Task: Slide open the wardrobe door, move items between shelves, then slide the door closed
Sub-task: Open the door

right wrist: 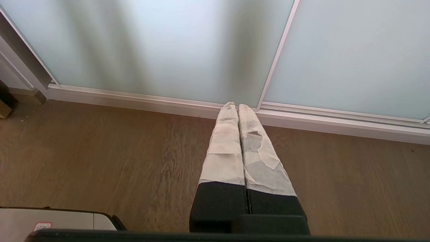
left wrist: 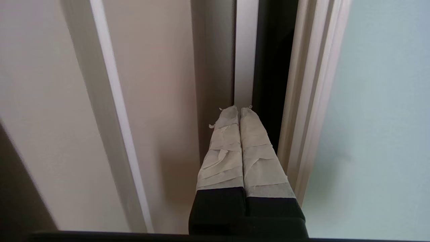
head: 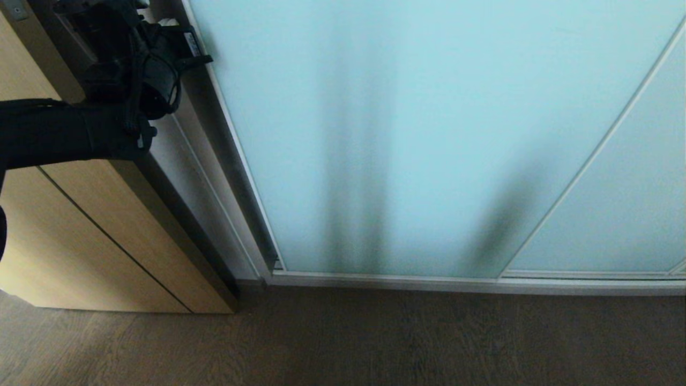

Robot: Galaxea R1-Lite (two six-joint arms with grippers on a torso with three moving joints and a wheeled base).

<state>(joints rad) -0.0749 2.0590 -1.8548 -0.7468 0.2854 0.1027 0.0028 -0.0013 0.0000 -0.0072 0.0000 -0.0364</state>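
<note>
While the left claw [left wrist: 240,108] holds its taped fingers [left wrist: 221,158] pressed together, its tips sit at the dark gap just beside the silver edge of the sliding door [head: 407,134]. No writing can be read. That door is tall, frosted, pale blue, standing slightly open beside the wooden cabinet [head: 102,236]. Near the door's bottom rail, above the floor [right wrist: 100,158], the right claw [right wrist: 238,105] is pressed together too, holding nothing.

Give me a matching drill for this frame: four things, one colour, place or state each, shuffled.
1 door
2 cabinet
3 floor
4 left hand

a light wood
b dark wood
c shut, at the door's edge
d frosted aqua glass

Pairs: 1-d, 2-a, 3-b, 4-c
</note>
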